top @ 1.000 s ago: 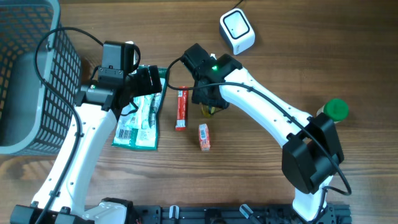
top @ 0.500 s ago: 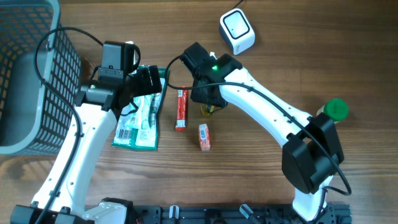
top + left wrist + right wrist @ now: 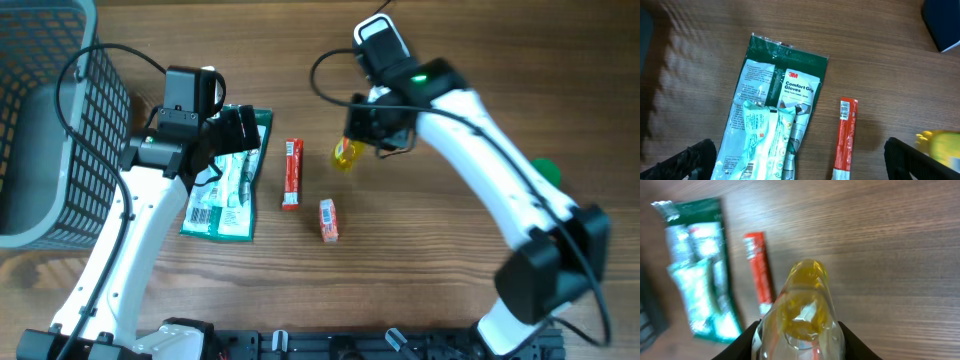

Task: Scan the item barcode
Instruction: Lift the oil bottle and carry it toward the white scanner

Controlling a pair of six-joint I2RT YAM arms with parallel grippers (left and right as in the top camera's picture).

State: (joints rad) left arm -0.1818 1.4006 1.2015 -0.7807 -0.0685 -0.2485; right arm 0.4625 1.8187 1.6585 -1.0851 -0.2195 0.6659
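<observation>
The item, a clear bottle with yellow contents (image 3: 345, 153), hangs above the table in front of the white scanner (image 3: 380, 40), which my right arm partly covers. My right gripper (image 3: 362, 140) is shut on it. In the right wrist view the bottle (image 3: 802, 300) fills the space between the two black fingers (image 3: 850, 342) and points away from the camera. I see no barcode on it. My left gripper (image 3: 235, 130) hovers open over the green glove packet (image 3: 780, 95), holding nothing.
A red stick pack (image 3: 292, 172) and a small orange packet (image 3: 328, 218) lie mid-table. A grey wire basket (image 3: 50, 120) stands at the left edge. A green-capped object (image 3: 545, 170) shows behind my right arm.
My right gripper closed on the yellow bottle, lifted it off the table and swung right and back toward the scanner. The left arm has not moved.
</observation>
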